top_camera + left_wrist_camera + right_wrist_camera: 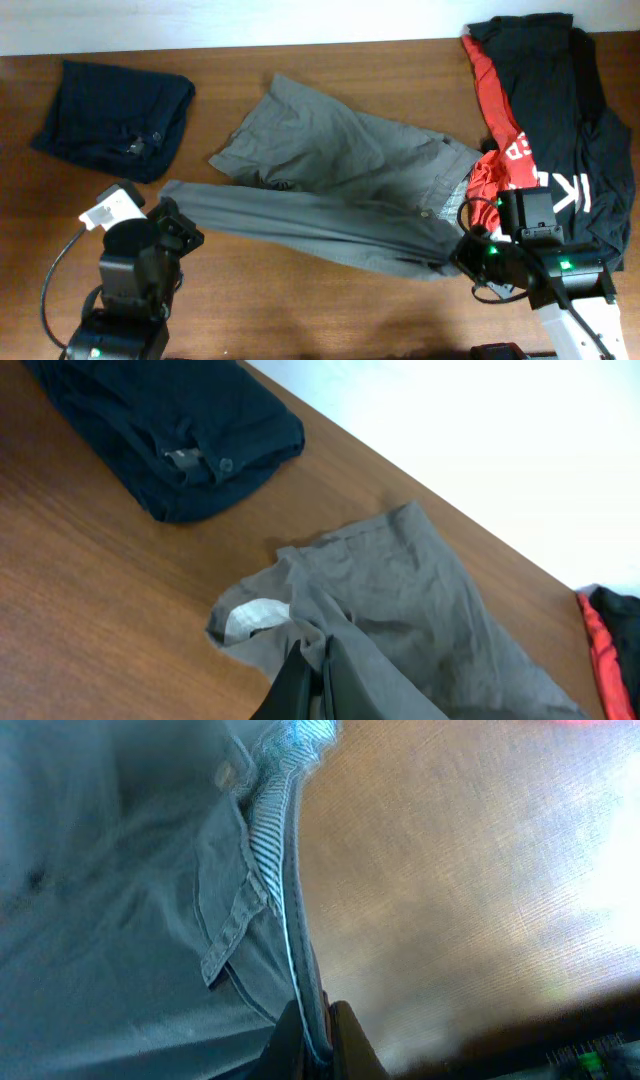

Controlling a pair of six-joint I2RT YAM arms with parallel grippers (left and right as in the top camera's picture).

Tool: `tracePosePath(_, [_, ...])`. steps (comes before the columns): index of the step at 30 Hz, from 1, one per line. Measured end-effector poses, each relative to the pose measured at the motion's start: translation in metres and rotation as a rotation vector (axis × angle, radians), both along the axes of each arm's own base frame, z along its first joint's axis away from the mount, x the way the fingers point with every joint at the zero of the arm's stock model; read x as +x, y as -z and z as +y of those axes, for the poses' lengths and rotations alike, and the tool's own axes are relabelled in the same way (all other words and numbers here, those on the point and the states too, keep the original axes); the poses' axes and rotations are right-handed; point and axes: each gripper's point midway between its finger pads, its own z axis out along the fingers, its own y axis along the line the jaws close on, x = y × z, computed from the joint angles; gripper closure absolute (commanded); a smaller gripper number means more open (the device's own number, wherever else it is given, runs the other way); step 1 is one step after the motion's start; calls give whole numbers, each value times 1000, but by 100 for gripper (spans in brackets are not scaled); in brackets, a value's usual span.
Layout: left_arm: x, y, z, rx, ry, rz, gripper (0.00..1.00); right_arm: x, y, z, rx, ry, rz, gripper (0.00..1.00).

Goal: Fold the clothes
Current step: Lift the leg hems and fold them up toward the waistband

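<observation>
The shorts (340,180) lie spread across the middle of the table (300,320), waistband to the right. My left claw (178,212) is clamped on the near-left leg hem. My right claw (466,250) is clamped on the waistband edge, near right. A navy garment (112,118) lies far left. The red and black T-shirts (545,110) lie far right, just beside the waistband.

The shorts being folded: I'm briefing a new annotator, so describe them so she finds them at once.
On the brown wooden table, look to the middle, between the folded navy garment at the left and the red and black T-shirts at the right. The shorts lie spread there, the only grey-olive piece, with a buttoned waistband.
</observation>
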Motion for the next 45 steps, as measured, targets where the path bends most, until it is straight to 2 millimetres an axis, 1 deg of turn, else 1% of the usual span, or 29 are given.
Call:
tracePosePath(2, [9,4,0,5,-5,11,99,13,-1,-2,-14,6,-38,96])
tracePosePath(5, [32,14,-3,17,-11,39,99,33,2,-6,-38,16,-65,96])
tracePosePath(7, [51,24,-5,25,-16,57,99,48,7,-8,-53,22,-74,96])
tracePosePath(8, [63,29,-6,29,-20,57,99,55,9,-9,-59,24,-81,96])
tracePosePath(9, [72,31,-7,31,-22,53,99,65,13,-9,-65,26,-89,96])
tracePosePath(11, [98,32,-11,25,-25,4,99,78,17,-10,-74,29,-104,96])
tracePosePath(14, [129,36,-16,19,-23,-51,99,98,24,-13,-91,36,-129,96])
tracePosePath(17, [156,45,-22,15,-20,-92,99,114,28,-16,-108,48,-156,96])
tracePosePath(20, [178,54,-29,5,-6,-130,99,125,29,-23,-110,73,-182,96])
tracePosePath(25, [204,68,-47,-28,50,-185,99,141,24,-42,-113,135,-235,96])
tracePosePath(29, [218,68,-57,-48,78,-248,99,154,16,-52,-118,161,-296,96])
tracePosePath(31, [223,63,-59,-55,80,-290,99,160,13,-54,-119,163,-324,96])
tracePosePath(33, [226,59,-59,-59,80,-318,99,165,14,-53,-116,160,-330,96])
tracePosePath(37, [228,58,-59,-45,84,-325,99,165,24,-49,-101,131,-304,96])
tracePosePath(40, [224,61,-57,-2,92,-295,99,160,25,-47,-92,98,-285,96])
tracePosePath(42, [217,59,-55,44,107,-264,99,154,24,-45,-90,70,-255,96])
tracePosePath(43, [212,56,-53,69,111,-249,99,150,20,-44,-91,55,-242,96])
tracePosePath(44, [206,49,-50,100,111,-240,99,148,8,-41,-91,24,-235,96])
tracePosePath(45, [199,39,-46,128,108,-239,99,149,4,-41,-91,17,-240,96])
